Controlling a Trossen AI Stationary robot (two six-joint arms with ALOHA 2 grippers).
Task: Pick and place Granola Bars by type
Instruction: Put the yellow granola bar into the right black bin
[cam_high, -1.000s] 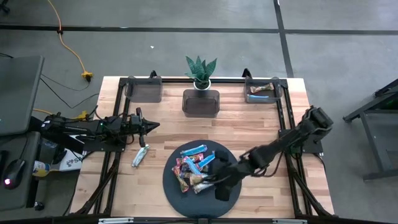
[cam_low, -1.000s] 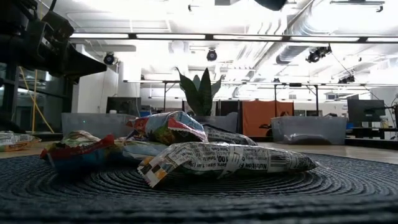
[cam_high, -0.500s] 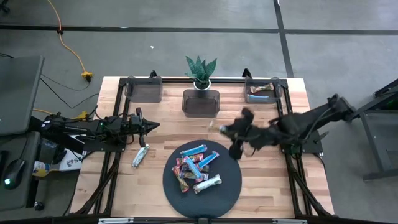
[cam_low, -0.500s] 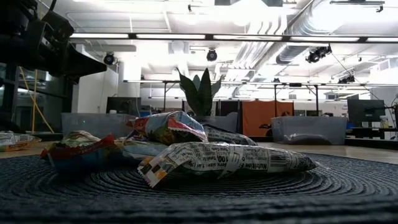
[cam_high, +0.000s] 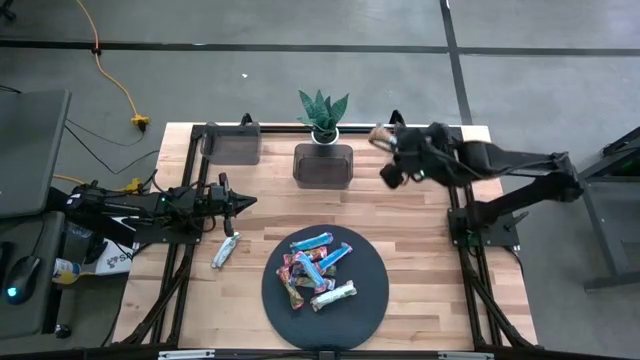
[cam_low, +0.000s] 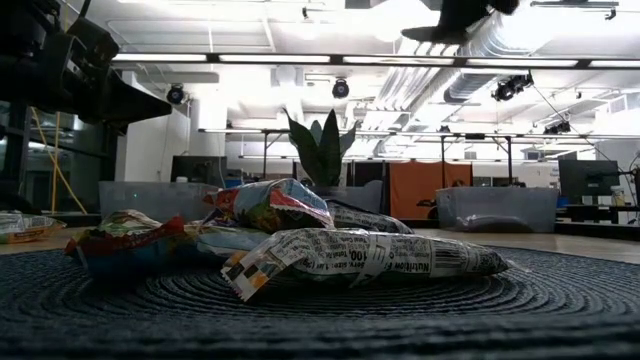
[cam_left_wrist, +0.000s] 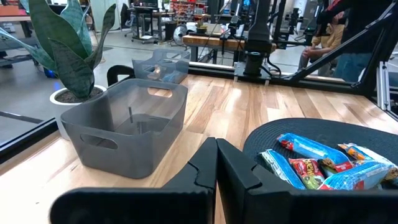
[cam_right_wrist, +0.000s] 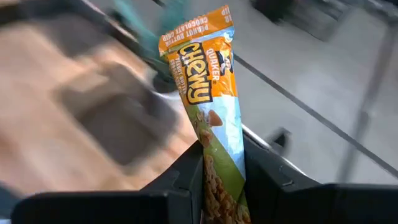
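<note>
Orange-topped granola bar (cam_right_wrist: 205, 112) is pinched by its lower end in the right gripper (cam_high: 383, 138), up by the back right bin (cam_high: 440, 155). Grip's only on the tail — it could swing and miss the bin. Left gripper (cam_high: 240, 203) sits closed, empty.

The wooden worktop (cam_high: 420, 230) carried a round dark mat (cam_high: 372, 296) at six o'clock, three grey bins (cam_high: 322, 166) and a potted plant (cam_high: 323, 113) toward twelve, and one granola bar (cam_high: 226, 250) at eight.
</note>
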